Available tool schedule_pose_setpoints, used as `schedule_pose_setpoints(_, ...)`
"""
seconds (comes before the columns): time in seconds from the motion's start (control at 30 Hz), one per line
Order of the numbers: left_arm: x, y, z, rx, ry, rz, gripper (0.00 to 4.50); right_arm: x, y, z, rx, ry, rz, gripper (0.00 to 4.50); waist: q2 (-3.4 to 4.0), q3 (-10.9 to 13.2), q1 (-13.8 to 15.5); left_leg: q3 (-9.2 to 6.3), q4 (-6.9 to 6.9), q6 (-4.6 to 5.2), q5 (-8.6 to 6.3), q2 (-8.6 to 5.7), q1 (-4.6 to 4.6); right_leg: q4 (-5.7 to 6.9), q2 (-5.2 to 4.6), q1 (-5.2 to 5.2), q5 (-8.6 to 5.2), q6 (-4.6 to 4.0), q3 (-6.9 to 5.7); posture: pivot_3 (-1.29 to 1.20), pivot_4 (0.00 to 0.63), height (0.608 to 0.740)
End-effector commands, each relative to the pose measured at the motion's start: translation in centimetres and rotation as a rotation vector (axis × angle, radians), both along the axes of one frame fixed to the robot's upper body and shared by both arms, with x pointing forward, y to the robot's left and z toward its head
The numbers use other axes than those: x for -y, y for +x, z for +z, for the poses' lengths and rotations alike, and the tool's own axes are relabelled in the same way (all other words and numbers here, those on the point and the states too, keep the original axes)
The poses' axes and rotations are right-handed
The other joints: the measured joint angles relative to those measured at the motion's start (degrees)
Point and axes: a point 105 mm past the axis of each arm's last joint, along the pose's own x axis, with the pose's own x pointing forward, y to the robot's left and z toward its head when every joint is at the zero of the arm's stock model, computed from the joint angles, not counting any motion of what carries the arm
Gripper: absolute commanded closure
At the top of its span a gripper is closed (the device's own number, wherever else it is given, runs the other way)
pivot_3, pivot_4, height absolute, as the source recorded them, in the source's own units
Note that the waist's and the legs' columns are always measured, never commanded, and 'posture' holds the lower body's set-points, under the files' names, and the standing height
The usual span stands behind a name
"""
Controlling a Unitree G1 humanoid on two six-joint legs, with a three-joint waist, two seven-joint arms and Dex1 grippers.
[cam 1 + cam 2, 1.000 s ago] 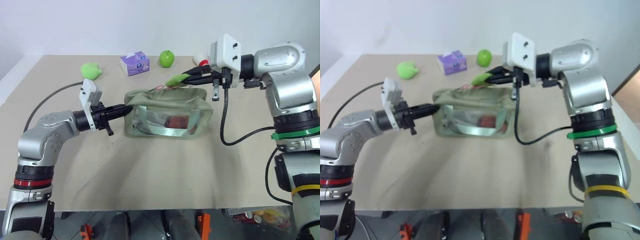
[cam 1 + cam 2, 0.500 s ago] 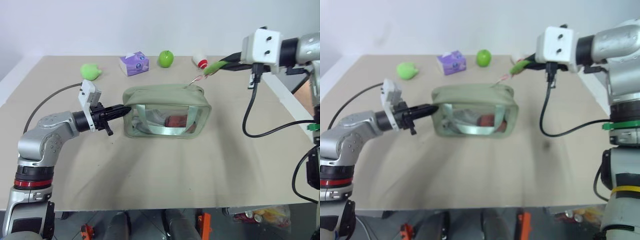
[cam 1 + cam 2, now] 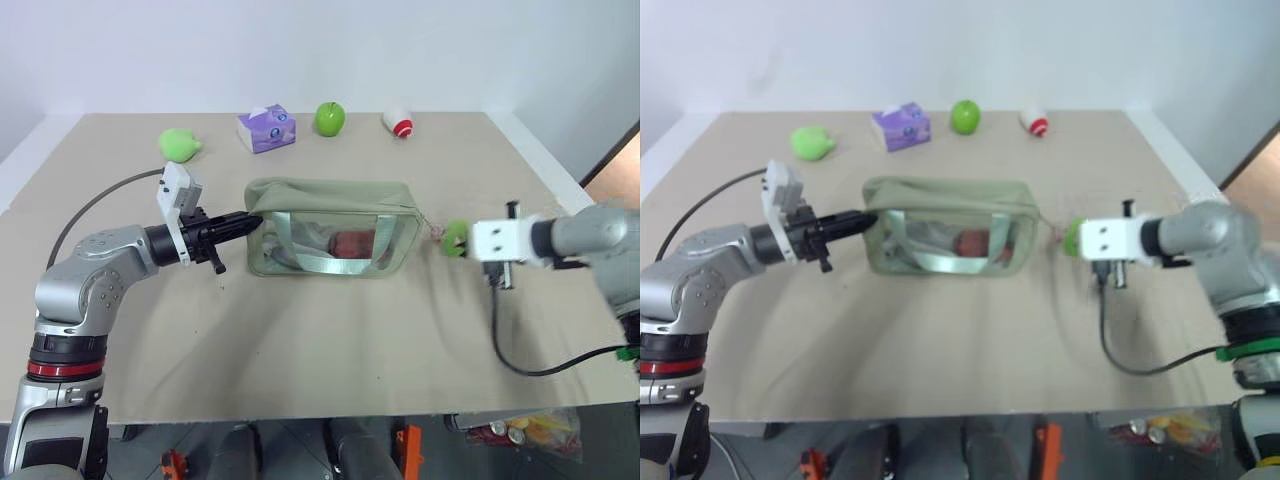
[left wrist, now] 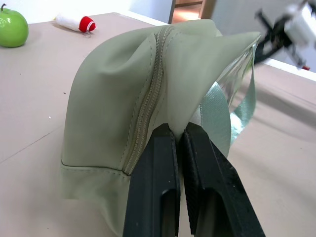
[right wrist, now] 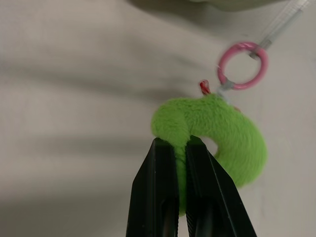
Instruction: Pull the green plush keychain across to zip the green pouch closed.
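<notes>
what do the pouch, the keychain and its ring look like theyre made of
Green pouch: soft matte sage fabric with stitched seams, creased where the left pincer pinches it; the side window looks like clear glossy plastic, since the contents show through. Green plush keychain: fuzzy lime pile, likely synthetic plush, squashed by the right pincer. Pink ring: smooth, probably plastic or coated metal.

Bare beige surface (image 3: 330,340) lies open in front of the boxy sage-green fabric pouch (image 3: 330,205); a black cable (image 3: 515,345) loops at right.
</notes>
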Motion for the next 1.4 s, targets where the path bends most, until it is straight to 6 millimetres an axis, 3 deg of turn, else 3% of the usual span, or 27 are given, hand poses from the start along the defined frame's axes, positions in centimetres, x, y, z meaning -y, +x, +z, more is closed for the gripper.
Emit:
schedule_pose_setpoints(0.03,-0.4,0.1,0.6,0.017,0.009,0.012,4.5,-0.3,1.0,-3.2,0.07,-0.106,-0.006,4.46,-0.05,0.0,0.0,-0.01,0.02,0.01,0.04,0.0,0.02,0.0,0.01,0.03,0.03,0.02,0.0,0.0,0.15,0.74)
schedule_pose_setpoints(0.23,-0.2,0.1,0.5,0.013,0.01,0.002,4.5,-1.9,1.7,-6.7,0.101,-0.154,0.055,4.46,-0.43,-0.3,-0.2,0.0,0.07,-0.01,0.13,0.0,0.1,-0.01,0.0,0.11,0.11,0.02,0.0,0.0,0.15,0.74)
schedule_pose_setpoints(0.4,-0.1,0.0,0.5,0.006,0.008,0.0,4.5,-3.6,-0.4,-8.7,0.003,-0.175,0.194,4.46,-0.58,-0.3,-0.3,-0.01,0.06,-0.01,0.12,0.02,0.71,-0.08,0.0,0.76,0.1,0.01,-0.01,0.0,0.15,0.74)
schedule_pose_setpoints(0.57,-0.1,0.0,0.4,0.002,0.005,0.0,4.5,-4.9,-2.4,-9.2,-0.097,-0.126,0.253,4.46,-0.85,-0.5,-0.4,-0.11,-0.28,-0.02,0.1,0.07,1.01,-0.09,0.07,0.95,-0.06,-0.2,-0.08,0.0,0.15,0.74)
schedule_pose_setpoints(0.73,-0.1,-0.1,0.1,-0.008,0.002,0.005,4.5,-4.3,-1.0,-6.9,-0.075,-0.015,0.142,4.46,-0.92,-0.6,-0.2,-0.18,-0.64,-0.02,0.09,0.09,1.06,-0.08,0.09,0.95,-0.29,-0.35,-0.17,0.0,0.15,0.74)
schedule_pose_setpoints(0.87,-0.4,-0.1,-0.5,-0.019,0.02,0.022,4.5,-2.8,0.0,-3.8,-0.117,0.213,-0.015,4.46,-0.88,-0.5,-0.1,-0.17,-0.69,-0.03,0.09,0.08,1.06,-0.09,0.08,0.93,-0.31,-0.36,-0.16,0.0,0.15,0.74)
schedule_pose_setpoints(1.1,-0.7,-0.3,-1.1,-0.033,0.023,0.041,4.5,0.3,-0.7,0.0,-0.204,0.479,-0.159,4.46,-0.71,-0.4,-0.1,-0.14,-0.67,-0.03,0.09,0.04,1.04,-0.09,0.04,0.91,-0.3,-0.33,-0.12,0.0,0.15,0.74)
schedule_pose_setpoints(1.2,-0.8,-0.2,-1.3,-0.042,0.018,0.05,4.5,0.6,-0.7,0.8,-0.211,0.587,-0.191,4.46,-0.71,-0.4,-0.2,-0.14,-0.68,-0.02,0.08,0.05,1.06,-0.09,0.06,0.89,-0.3,-0.33,-0.12,0.0,0.15,0.74)
schedule_pose_setpoints(1.3,-1.1,0.1,-1.6,-0.043,0.018,0.069,4.5,0.5,-1.0,1.3,-0.253,0.69,-0.206,3.55,-0.7,-0.4,-0.2,-0.14,-0.68,-0.02,0.09,0.05,1.07,-0.08,0.06,0.88,-0.3,-0.33,-0.12,0.0,0.15,0.74)
schedule_pose_setpoints(1.33,-1.1,0.2,-1.6,-0.045,0.012,0.073,3.73,0.5,-1.2,1.4,-0.273,0.727,-0.211,3.21,-0.69,-0.4,-0.2,-0.14,-0.68,-0.02,0.08,0.05,1.07,-0.08,0.06,0.88,-0.3,-0.33,-0.13,0.0,0.15,0.74)
schedule_pose_setpoints(1.4,-1.2,0.2,-1.3,-0.049,-0.022,0.067,3.13,0.3,-1.6,1.8,-0.311,0.803,-0.211,2.54,-0.64,-0.4,-0.2,-0.13,-0.67,-0.02,0.09,0.04,1.05,-0.08,0.06,0.88,-0.3,-0.32,-0.11,0.0,0.15,0.74)
